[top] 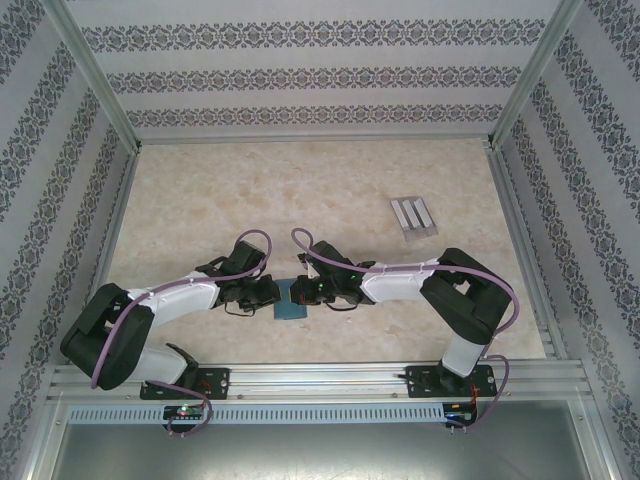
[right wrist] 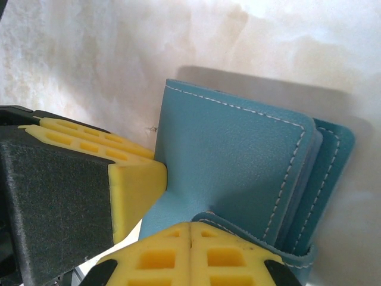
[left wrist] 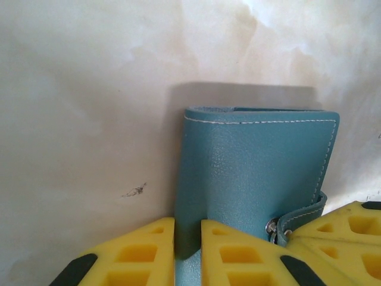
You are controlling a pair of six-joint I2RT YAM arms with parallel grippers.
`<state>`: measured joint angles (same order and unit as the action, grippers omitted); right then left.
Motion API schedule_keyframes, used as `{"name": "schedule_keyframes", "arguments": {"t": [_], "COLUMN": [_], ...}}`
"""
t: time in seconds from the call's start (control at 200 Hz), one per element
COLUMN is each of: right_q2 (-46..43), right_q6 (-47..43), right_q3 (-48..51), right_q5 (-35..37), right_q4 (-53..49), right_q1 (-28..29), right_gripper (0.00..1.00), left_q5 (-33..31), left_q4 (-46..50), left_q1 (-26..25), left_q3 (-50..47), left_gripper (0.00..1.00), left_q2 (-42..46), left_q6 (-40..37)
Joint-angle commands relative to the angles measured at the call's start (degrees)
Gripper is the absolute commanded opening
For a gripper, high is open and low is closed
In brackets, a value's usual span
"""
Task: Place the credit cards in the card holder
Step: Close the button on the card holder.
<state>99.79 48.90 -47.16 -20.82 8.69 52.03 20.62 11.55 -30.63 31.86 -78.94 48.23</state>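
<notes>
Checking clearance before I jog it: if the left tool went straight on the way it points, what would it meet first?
The teal card holder: its edge sits between the fingers of the left tool. Beyond it, probably the marbled table, though depth is unclear.

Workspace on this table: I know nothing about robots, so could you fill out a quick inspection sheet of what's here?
Surface: pale marbled table, with one small dark scuff.
Job's things: teal card holder, folded, held between both tools.
Clutter: grey ridged rack, far right, apart from the arms.
Tools: left tool pinches the holder's edge; right tool is shut on its snap strap.
Cables: purple cables looped along both arms.
Surroundings: patterned walls, metal frame.
</notes>
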Motion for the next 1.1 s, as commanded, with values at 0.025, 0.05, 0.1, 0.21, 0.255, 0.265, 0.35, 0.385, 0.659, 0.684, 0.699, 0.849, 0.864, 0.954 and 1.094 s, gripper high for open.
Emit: {"name": "schedule_keyframes", "arguments": {"t": [0.025,0.05,0.1,0.21,0.255,0.265,0.35,0.385,0.659,0.684,0.699,0.849,0.864,0.954,1.094], "right_q2": [-1.9,-2.1,-2.3,-2.0,-1.9,-1.9,-1.5,-1.2,1.8,2.0,2.1,2.6,2.7,2.9,3.9], "right_q6": [-1.2,-1.3,-1.6,-1.7,-1.6,-1.6,-1.7,-1.6,-1.5,-1.5,-1.5,-1.5,-1.6,-1.8,-2.9], "right_q3": [-1.1,-1.1,-1.2,-1.4,-1.3,-1.3,-1.4,-1.6,-2.6,-2.8,-2.8,-2.6,-2.5,-1.8,-0.3], "right_q5": [1.6,1.7,1.7,1.6,1.6,1.6,1.4,1.1,0.5,0.5,0.5,0.4,0.5,0.7,1.7], "right_q4": [-0.2,-0.2,-0.3,-0.3,-0.3,-0.3,-0.1,-0.1,0.6,0.5,0.5,0.1,0.0,-0.5,-1.6], "right_q1": [0.7,0.6,0.6,0.4,0.3,0.3,0.3,0.3,0.2,0.1,0.1,0.1,0.1,0.1,0.2], "right_gripper": [0.00,0.00,0.00,0.00,0.00,0.00,0.00,0.00,0.00,0.00,0.00,0.00,0.00,0.00,0.00], "left_q5": [-1.0,-1.2,-1.2,-1.3,-1.1,-1.1,-1.1,-1.2,-1.1,-1.2,-1.3,-1.6,-1.7,-1.8,-1.8], "left_q4": [0.4,0.5,0.4,0.3,0.1,0.2,0.1,0.2,0.0,0.2,0.3,1.3,1.4,1.4,1.2], "left_q1": [0.5,0.5,0.4,0.5,0.5,0.5,0.5,0.5,0.5,0.5,0.5,0.4,0.4,0.5,0.4], "left_q3": [-0.6,-0.7,-0.7,-0.6,-0.6,-0.6,-0.7,-0.6,-0.4,-0.3,-0.1,0.6,0.5,0.6,0.6], "left_gripper": [0.14,0.14,0.14,0.14,0.14,0.14,0.14,0.14,0.13,0.13,0.13,0.13,0.13,0.13,0.13], "left_q2": [-1.3,-1.3,-1.2,-1.4,-1.3,-1.4,-1.3,-1.3,-1.6,-1.7,-1.7,-1.8,-1.8,-1.5,-1.7], "left_q6": [0.2,0.2,0.2,0.3,0.4,0.4,0.5,0.5,0.4,0.2,0.1,-0.4,-0.3,-0.3,0.0]}}
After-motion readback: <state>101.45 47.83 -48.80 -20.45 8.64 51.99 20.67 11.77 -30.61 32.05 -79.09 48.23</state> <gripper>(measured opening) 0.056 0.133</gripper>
